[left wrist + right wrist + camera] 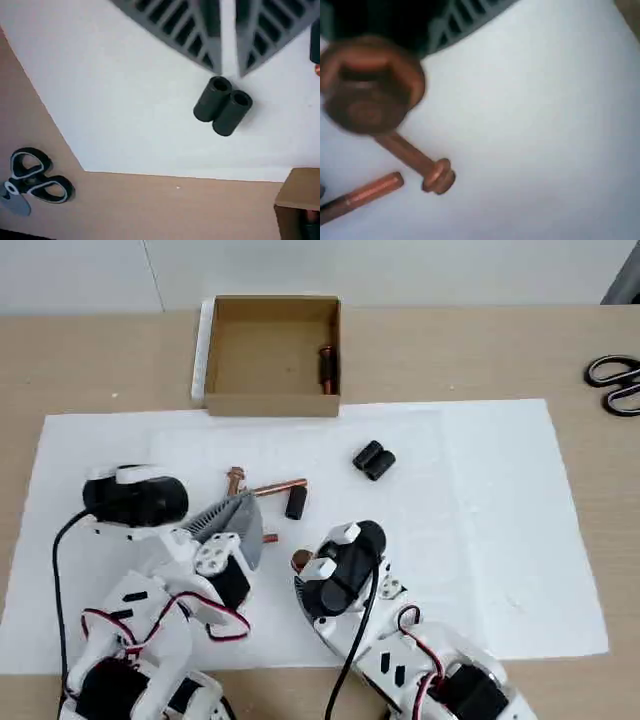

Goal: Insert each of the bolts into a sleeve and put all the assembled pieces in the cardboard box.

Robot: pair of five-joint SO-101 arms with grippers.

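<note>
In the high view the cardboard box at the back holds one bolt-and-sleeve piece. Two black sleeves lie side by side on the white paper. My left gripper hovers a short way from them, its grey fingers almost together with nothing between. Two copper bolts and a third sleeve lie just beyond it. My right gripper is shut on another copper bolt, head outward.
A white paper sheet covers the middle of the wooden table. Scissors lie off the paper at the far right. A small copper piece shows beside the left gripper. The far right of the paper is bare.
</note>
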